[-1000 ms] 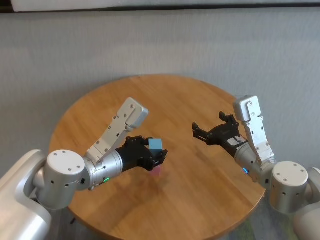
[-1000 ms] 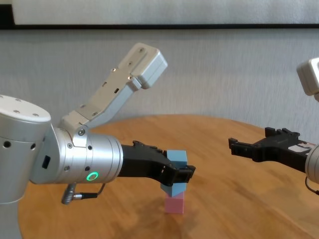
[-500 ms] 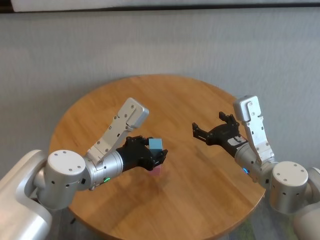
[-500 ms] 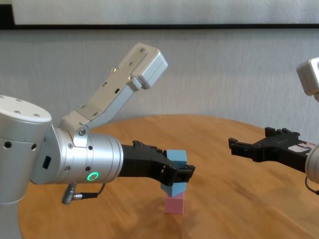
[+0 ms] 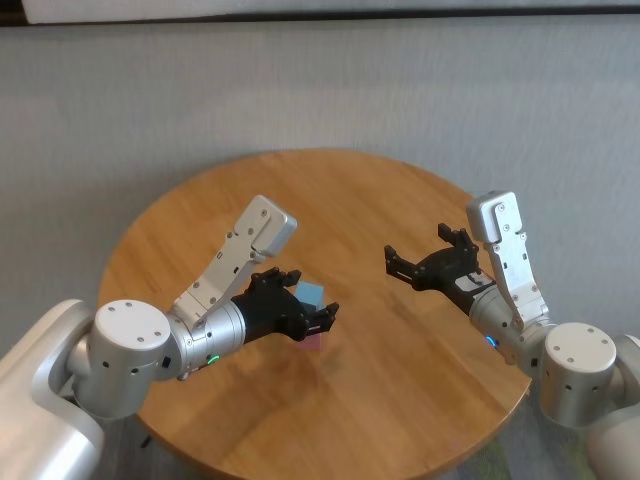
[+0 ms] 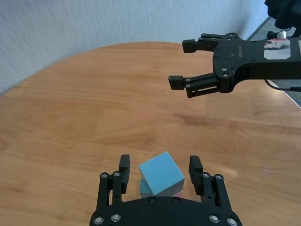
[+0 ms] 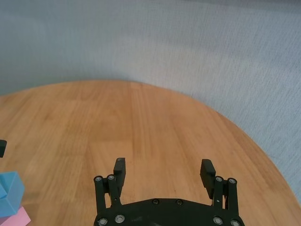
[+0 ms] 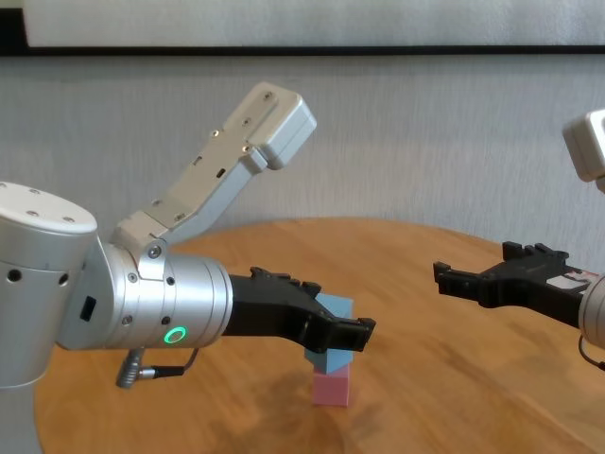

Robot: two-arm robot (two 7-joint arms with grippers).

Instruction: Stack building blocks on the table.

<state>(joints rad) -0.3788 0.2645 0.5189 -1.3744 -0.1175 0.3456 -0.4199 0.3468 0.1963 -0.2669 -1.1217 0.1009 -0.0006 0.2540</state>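
Since a second ago, the left claw (image 6: 161, 170) has spread its black fingers off the stack; the right claw (image 7: 163, 173) has not moved.

Released now, the left claw's fingers flank a matte light blue cube (image 6: 161, 173) without touching it. That cube sits slightly twisted on a second light blue cube (image 8: 328, 361), which rests on a pale pink cube (image 8: 331, 389) on the round honey-brown wood-grain table (image 5: 400, 200). Above the table's right side, well apart from the stack, the right claw hovers wide open and holds nothing.
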